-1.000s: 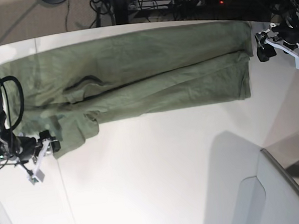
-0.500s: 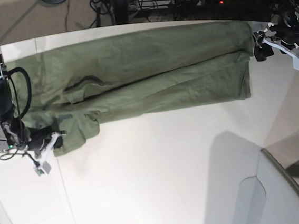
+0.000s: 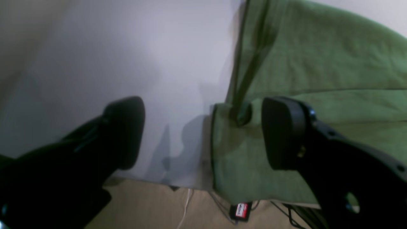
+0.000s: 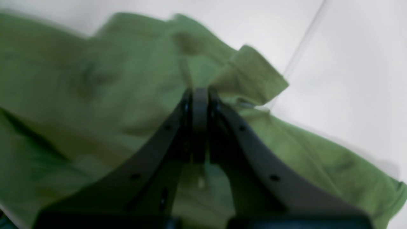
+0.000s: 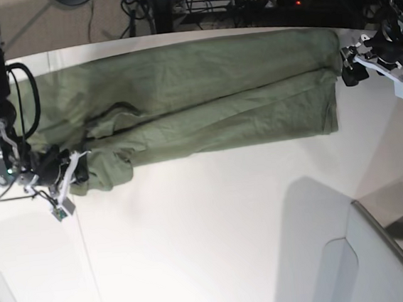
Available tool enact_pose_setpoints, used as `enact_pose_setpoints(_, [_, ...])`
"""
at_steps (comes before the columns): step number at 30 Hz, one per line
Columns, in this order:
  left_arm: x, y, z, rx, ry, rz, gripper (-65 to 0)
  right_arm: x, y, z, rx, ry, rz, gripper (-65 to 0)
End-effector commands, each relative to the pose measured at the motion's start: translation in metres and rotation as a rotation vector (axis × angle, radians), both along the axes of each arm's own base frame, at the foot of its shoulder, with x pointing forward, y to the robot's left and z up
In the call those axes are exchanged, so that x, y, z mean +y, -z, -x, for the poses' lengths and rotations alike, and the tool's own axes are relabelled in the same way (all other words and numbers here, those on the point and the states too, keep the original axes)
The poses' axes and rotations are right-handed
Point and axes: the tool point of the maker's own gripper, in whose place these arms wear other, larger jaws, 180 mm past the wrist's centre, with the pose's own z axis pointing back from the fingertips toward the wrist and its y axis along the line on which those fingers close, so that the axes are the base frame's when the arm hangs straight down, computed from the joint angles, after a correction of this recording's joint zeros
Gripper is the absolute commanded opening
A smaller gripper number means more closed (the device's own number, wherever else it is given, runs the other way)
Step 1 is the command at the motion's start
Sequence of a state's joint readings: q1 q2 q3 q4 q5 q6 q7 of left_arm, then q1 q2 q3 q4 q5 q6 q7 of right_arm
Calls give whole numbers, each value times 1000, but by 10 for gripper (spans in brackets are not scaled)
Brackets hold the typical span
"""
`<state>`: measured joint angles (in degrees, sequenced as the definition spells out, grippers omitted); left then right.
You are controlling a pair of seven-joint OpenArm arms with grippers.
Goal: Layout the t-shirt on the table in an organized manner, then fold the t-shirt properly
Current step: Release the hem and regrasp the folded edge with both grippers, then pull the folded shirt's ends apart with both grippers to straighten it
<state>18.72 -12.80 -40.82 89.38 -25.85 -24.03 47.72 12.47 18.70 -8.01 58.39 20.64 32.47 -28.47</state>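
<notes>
Nearest the table's far left corner, the right gripper is pinched tight on a bunched fold of the t-shirt. The shirt stretches along the far edge, half folded. At the far right corner the left gripper gapes beside the hem; a one-sided pull could drag and skew the fabric.

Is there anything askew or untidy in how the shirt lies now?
Yes. The t-shirt is bunched and wrinkled at the end held by the right gripper, with a sleeve lump, and its far edge lies close along the table's edge.
</notes>
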Motion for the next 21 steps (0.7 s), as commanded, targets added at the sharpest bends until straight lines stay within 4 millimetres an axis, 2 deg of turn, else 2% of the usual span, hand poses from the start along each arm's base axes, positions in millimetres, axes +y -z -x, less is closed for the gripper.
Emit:
enact_pose_setpoints(1, [8,-8,-7,-28,-2,-16,-95,-5,-24,-13,-67,6,-2,-650])
enact_pose_setpoints(8, [9,-3,-12,-29,-15,4,-95,-1,-50,33,-102,-34,52,-650])
enact_pose_setpoints(11, [8,-5,-18,-42,-15,6,-95,-2,-49,54,-76,-24,62,-650])
enact_pose_setpoints(17, [-18,4,-29,-10,95,16,-95,-7,-42,88,-41,1,62,-650])
enact_pose_setpoints(21, [-24,10,-34,-32,109,26,-95,-2,-39,114,-15,-20,65,-650])
